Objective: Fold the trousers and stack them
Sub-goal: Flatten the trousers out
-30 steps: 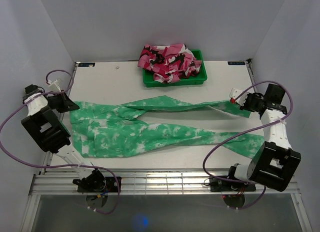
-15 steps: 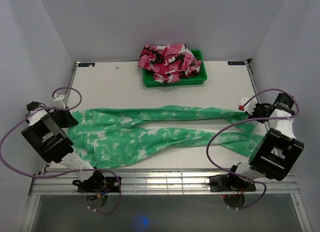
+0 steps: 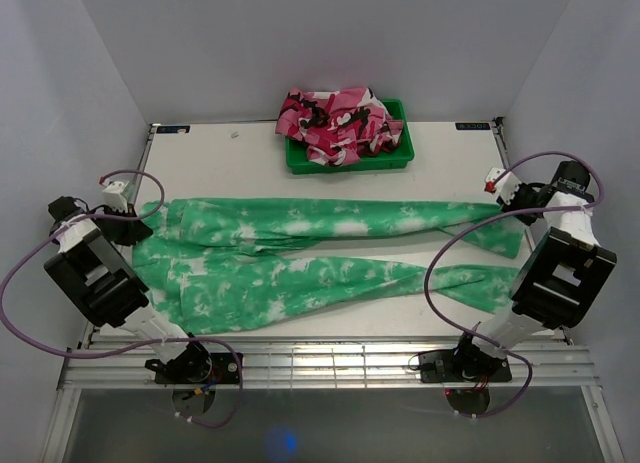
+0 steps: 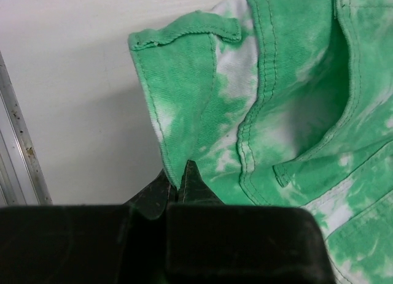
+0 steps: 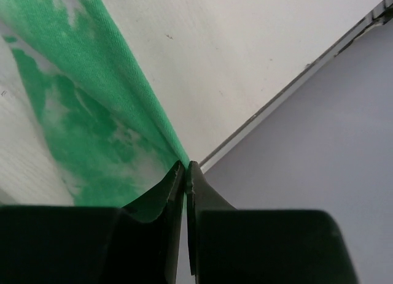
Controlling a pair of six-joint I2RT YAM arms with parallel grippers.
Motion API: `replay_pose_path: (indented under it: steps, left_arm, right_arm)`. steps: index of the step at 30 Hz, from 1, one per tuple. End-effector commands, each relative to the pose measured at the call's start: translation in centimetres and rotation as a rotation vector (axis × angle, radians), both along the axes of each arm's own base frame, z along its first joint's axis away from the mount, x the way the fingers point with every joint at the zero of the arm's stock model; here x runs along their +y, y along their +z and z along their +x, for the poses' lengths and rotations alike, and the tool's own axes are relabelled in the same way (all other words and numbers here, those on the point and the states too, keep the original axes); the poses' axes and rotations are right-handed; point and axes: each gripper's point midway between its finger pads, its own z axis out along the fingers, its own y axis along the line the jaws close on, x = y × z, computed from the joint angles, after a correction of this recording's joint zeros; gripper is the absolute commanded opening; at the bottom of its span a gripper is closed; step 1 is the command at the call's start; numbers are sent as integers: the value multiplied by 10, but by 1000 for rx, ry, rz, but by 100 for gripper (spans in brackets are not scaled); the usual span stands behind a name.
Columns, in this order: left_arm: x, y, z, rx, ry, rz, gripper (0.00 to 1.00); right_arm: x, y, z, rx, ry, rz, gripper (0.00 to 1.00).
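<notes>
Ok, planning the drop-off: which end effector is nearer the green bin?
Right. The right end effector, holding the trousers by a leg, sits right of the green bin, toward the robot; the left end effector, at the waist, is farther left.

The trousers [image 3: 300, 223] lie spread lengthwise across the white bench [image 3: 250, 153], waist at the left and both legs running to the right. The farther leg is drawn out straight and fairly flat. The nearer one lies more wrinkled, with a strip of bare bench between them toward the right. The left tool [image 3: 133, 228] sits at the far left corner of the waist, its jaws closed. The right tool [image 3: 505, 208] is closed at the cuff of the farther leg, near the bench's right edge. Behind the trousers, well apart, a green basket [image 3: 400, 163] holds a crumpled pink camouflage cloth [image 3: 335, 123]. A purple cable [image 3: 428, 278] crosses in front of the nearer leg's end
</notes>
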Motion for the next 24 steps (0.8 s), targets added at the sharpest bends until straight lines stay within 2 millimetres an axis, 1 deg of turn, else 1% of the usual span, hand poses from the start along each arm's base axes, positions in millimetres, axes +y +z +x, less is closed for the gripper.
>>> replay_pose_path:
  steps: [1,2,3,4,5,6,7,8,9,10,11,12,13,14,15,16,17,18,19,20,21,22,23,24]
  left_arm:
    - [44,23,34,-92,66,134,0]
    - [44,23,41,-93,66,135,0]
    - [50,27,49,-101,83,140,0]
    - [56,20,52,-85,104,149,0]
    - [60,22,59,-97,111,164,0]
    - [66,27,66,-106,126,173,0]
    - [72,21,70,-93,142,182,0]
    - [75,23,75,-97,148,187,0]
    - [76,23,78,-99,152,183,0]
    - [80,27,83,-110,154,188,0]
    - [77,23,86,-103,145,184,0]
    - [77,23,89,-102,143,192,0]
    - [77,25,93,-107,140,197,5]
    - [72,24,98,-105,128,197,14]
    - [69,24,101,-104,125,194,24]
    - [67,29,104,-112,131,181,38]
    - [63,34,105,-124,124,169,57]
    - [55,50,105,-159,93,153,63]
    - [49,59,104,-175,70,154,74]
    - [40,66,100,-180,29,168,90]
    - [32,88,97,-217,4,201,93]
    - [23,99,93,-236,-27,215,98]
    - [9,103,88,-236,-74,226,98]
    - [-3,112,84,-251,-109,239,98]
  right_arm:
    - [-30,8,34,-47,-119,-113,8]
    - [-28,5,40,-46,-131,-114,8]
    - [-25,3,49,-50,-141,-130,8]
    - [-28,4,63,-78,-155,-142,8]
    - [-28,3,72,-87,-166,-143,8]
    - [-23,7,83,-100,-190,-130,8]
    - [-30,13,100,-125,-217,-140,8]
    - [-30,16,109,-134,-233,-134,8]
    - [-26,20,118,-143,-237,-130,8]
    - [-27,12,125,-126,-255,-126,8]
    - [-28,23,136,-150,-260,-135,8]
    - [-22,23,143,-157,-254,-140,8]
    - [-23,14,147,-139,-261,-152,8]
    - [-22,12,151,-140,-262,-163,8]
    - [-15,15,161,-158,-261,-180,8]
    - [-21,4,161,-127,-314,-206,25]
    - [-21,3,162,-114,-342,-220,35]
    - [-20,6,160,-82,-365,-219,49]
    - [-17,10,156,-68,-370,-194,70]
    - [-16,15,150,-60,-383,-168,77]
    - [-14,15,143,-47,-364,-127,82]
    - [-10,29,129,-39,-355,-102,90]
    - [-10,33,120,-26,-350,-79,92]
    - [-13,36,110,-10,-351,-41,92]
